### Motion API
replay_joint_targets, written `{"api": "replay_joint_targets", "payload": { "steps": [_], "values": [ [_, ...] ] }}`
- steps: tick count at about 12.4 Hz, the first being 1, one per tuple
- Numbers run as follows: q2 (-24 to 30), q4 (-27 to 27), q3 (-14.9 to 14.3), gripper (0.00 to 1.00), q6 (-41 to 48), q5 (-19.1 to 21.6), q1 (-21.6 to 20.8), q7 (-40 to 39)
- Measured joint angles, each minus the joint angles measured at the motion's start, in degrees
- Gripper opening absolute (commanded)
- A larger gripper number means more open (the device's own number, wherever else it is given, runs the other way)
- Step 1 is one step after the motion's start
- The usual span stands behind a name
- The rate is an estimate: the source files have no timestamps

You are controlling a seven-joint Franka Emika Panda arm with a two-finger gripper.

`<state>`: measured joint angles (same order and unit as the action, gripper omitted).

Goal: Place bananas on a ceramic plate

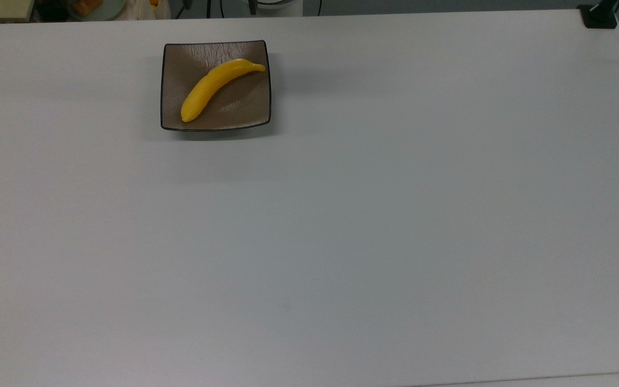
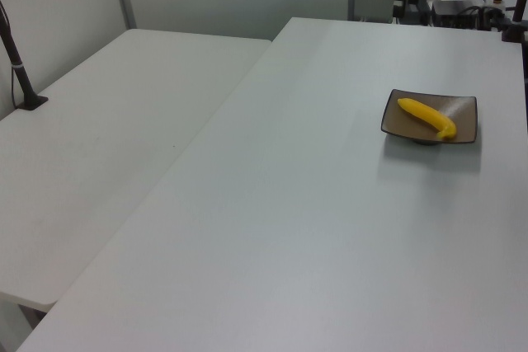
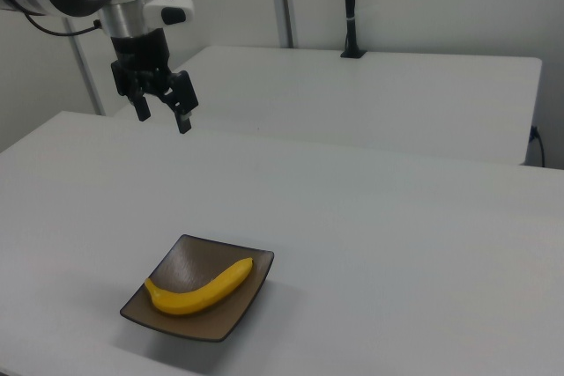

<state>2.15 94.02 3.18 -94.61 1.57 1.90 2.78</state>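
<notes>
Banana lying on the plate, gripper empty above.

Top view: the banana (image 1: 218,86) lies diagonally across the ceramic plate (image 1: 250,115), upper left of the frame, on the white table (image 1: 342,242).
Left view: both sit at the right edge.
Right view: the gripper (image 3: 162,114), fingers spread, hangs at upper left, well above the plate at lower left.

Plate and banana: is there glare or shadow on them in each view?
Top view: the banana casts a soft shadow on the plate. Left view: a pale glare patch on the plate beside the banana. Right view: the plate looks dark, without clear glare.
</notes>
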Motion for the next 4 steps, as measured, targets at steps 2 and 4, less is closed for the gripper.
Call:
{"api": "replay_joint_targets", "payload": {
  "steps": [2,4],
  "values": [
    [-0.42,0.18,0.0,1.0,-2.7,0.04,0.0,-1.51],
    [-0.71,0.59,0.0,1.0,-3.31,0.04,0.0,-1.55]
  ]
}}
